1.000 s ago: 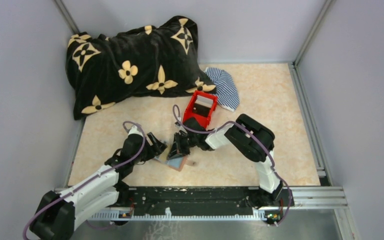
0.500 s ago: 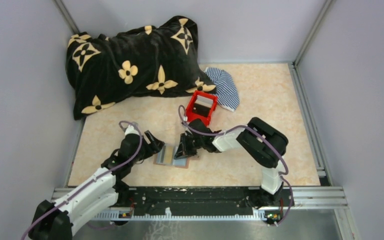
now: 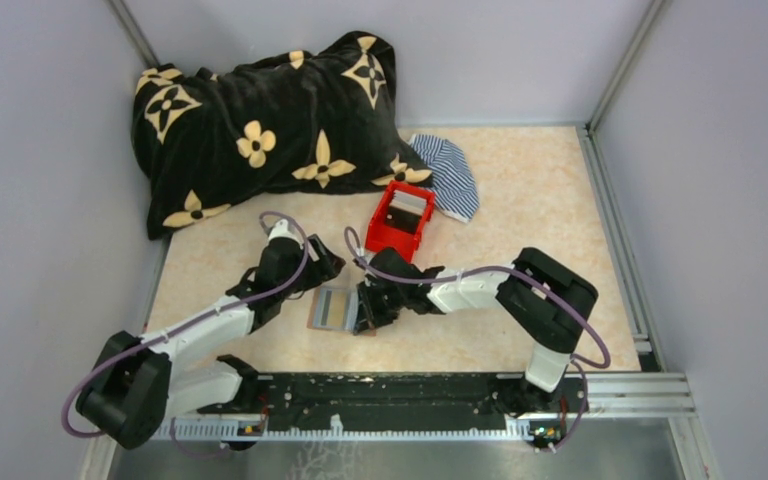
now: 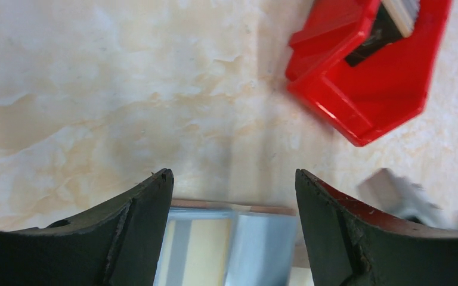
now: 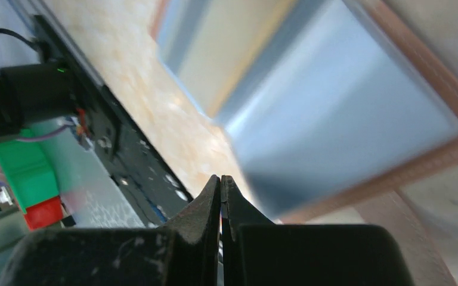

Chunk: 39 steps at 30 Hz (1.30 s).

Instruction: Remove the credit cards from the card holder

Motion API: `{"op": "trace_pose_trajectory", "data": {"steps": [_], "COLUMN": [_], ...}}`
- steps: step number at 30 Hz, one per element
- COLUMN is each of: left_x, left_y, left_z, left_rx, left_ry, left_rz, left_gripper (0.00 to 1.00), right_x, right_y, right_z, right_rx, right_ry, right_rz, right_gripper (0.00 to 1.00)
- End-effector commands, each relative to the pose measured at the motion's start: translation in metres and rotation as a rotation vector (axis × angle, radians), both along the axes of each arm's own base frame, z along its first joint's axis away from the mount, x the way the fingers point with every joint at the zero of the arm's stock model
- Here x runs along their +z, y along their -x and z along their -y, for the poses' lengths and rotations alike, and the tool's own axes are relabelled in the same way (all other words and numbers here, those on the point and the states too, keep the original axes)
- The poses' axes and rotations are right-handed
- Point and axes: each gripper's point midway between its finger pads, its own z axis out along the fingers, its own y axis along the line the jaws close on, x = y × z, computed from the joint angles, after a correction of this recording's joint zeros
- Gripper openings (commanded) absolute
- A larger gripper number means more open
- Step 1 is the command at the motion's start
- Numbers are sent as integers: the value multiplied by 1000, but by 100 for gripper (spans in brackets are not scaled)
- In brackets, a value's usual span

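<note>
Card holder [image 3: 332, 308] lies opened flat on the table [image 3: 520, 190], approx. midway btw. the two arms, toward the near side. In the top view its long axis runs roughly left-right, slightly tilted. The left half shows tan & grey stripes. The right half is partly under the right gripper [image 3: 368, 308].

Right gripper: jaws shut tight, w/ nothing seen btw. them in its wrist view. The tip hangs low at the holder's right half. A light blue card [image 5: 346, 113] sits in its slot just beyond the tip, w/ brown leather rim around it. Touching the leather or not: can't tell, the pic is blurred.

Left gripper [image 3: 322, 272]: jaws wide open, empty. It sits just off the holder's far-left edge. In its wrist view the holder's edge shows low btw. the two fingers [image 4: 137, 220], i.e. behind the tips rather than ahead of them.

Judgement: the right arm is nearer & prob. serves as a hold-down on the leather, while the left arm is the free picker. For the left jaws to take a card they'd need to back up a bit & drop onto a card edge. Risk: the holder slides or folds if it isn't pinned.

Red box [image 3: 400, 220] stands apart, beyond the holder.
</note>
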Motion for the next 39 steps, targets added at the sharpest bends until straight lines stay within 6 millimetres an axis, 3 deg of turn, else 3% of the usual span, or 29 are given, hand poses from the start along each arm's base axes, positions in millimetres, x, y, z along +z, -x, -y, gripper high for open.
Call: {"op": "trace_pose_trajectory", "data": {"steps": [1,6,11,15,18,25,30,39], "left_x": [43,40,19,-2,-8,14,6,-17], "left_y": [-9,23,60,76,75,58,65,76], "left_z": [27,43,52,44,31,-3,-6,-8], "left_rx": [-155,-343,-467,-450,-363,-99,-35,39], "left_ry": [58,117,205,193,147,33,21,-149], "left_rz": [121,80,-25,-120,-180,-225,-316,-385], "left_gripper": [81,88,81,77,71,70,71,80], "right_x": [-23,-29,-39,-45,-45,-44,-45,-44], "right_y": [8,-7,-10,-15,-21,-24,-23,-22], "right_z": [24,46,59,67,69,63,61,58], "right_rx": [-23,-89,-94,-129,-111,-72,-58,-35], "right_ry": [59,33,67,57,67,74,68,47], "right_rz": [-48,-91,-105,-138,-121,-130,-130,-132], "right_gripper": [0,0,0,0,0,0,0,0]}}
